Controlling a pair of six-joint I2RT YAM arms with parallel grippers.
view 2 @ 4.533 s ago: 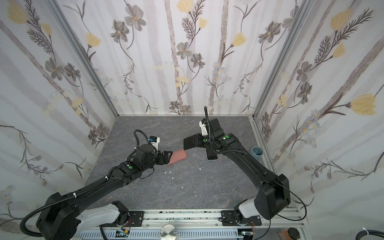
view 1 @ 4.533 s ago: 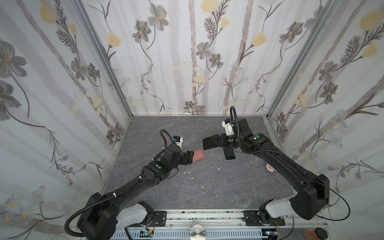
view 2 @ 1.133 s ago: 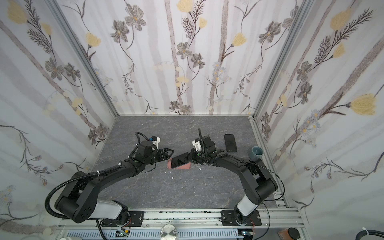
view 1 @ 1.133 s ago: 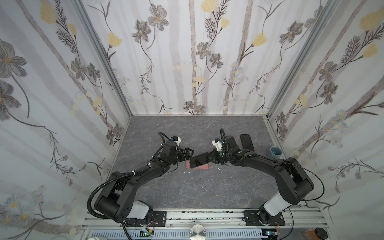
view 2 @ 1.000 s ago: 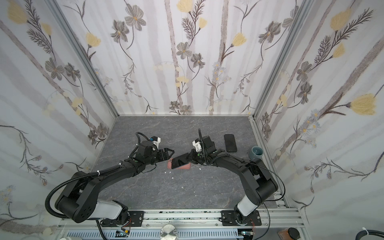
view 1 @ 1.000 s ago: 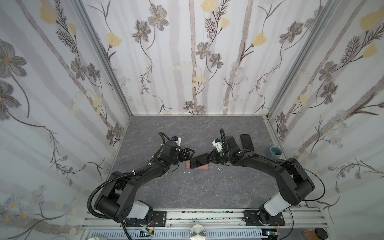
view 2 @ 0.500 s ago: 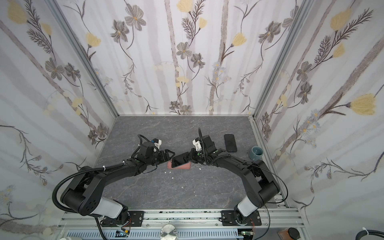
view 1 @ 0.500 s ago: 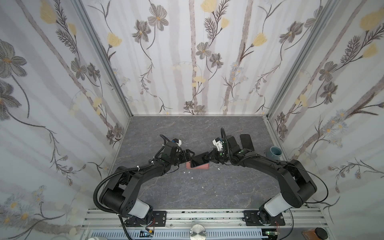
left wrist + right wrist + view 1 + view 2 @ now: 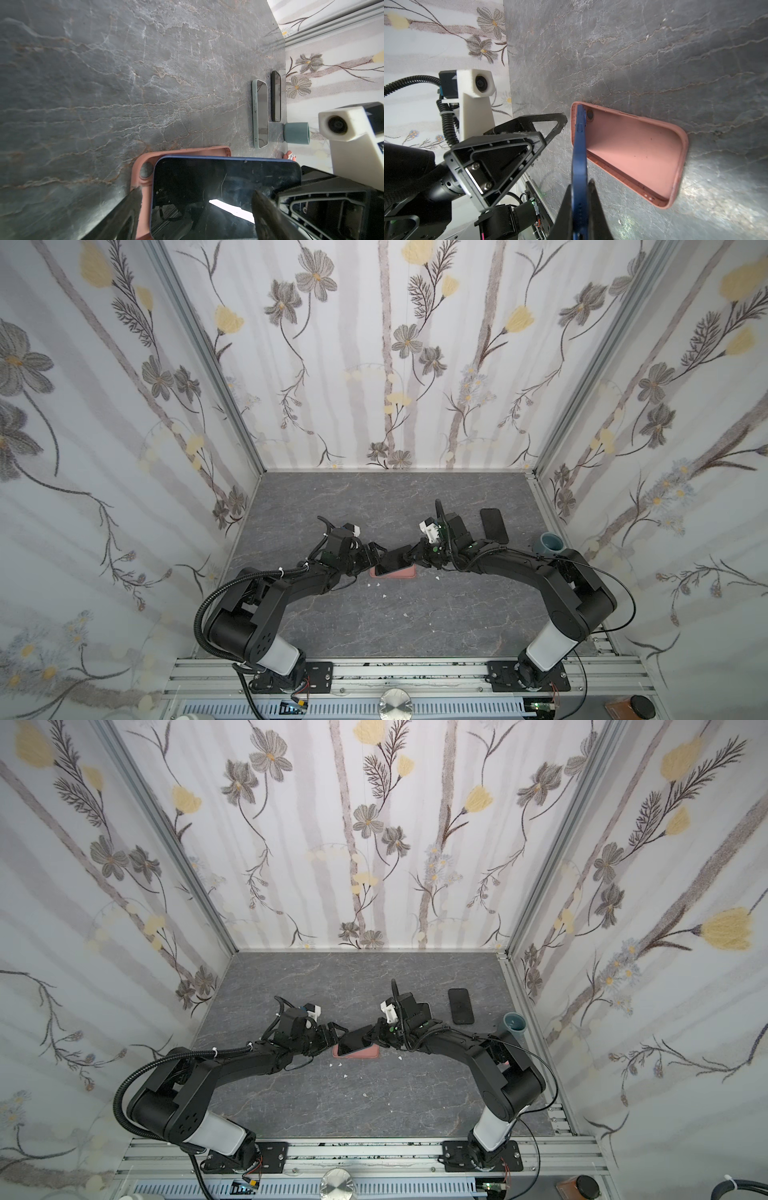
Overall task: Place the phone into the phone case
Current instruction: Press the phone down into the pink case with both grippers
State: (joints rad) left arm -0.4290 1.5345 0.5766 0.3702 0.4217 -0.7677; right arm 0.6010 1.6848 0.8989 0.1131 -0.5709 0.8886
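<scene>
right gripper (image 9: 580, 185) clamped on phone (image 9: 579, 149), tilted, low end in case (image 9: 405, 573) at its 9 o'clock end | left gripper (image 9: 375, 559) wide open, empty, at 9 o'clock | keep corner seated, lower 3 o'clock end slowly

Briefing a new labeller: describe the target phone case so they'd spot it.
On the grey table, look at the centre. The case lying flat there is salmon pink and open upward; the mint-green one near the teal cup already holds a phone.
</scene>
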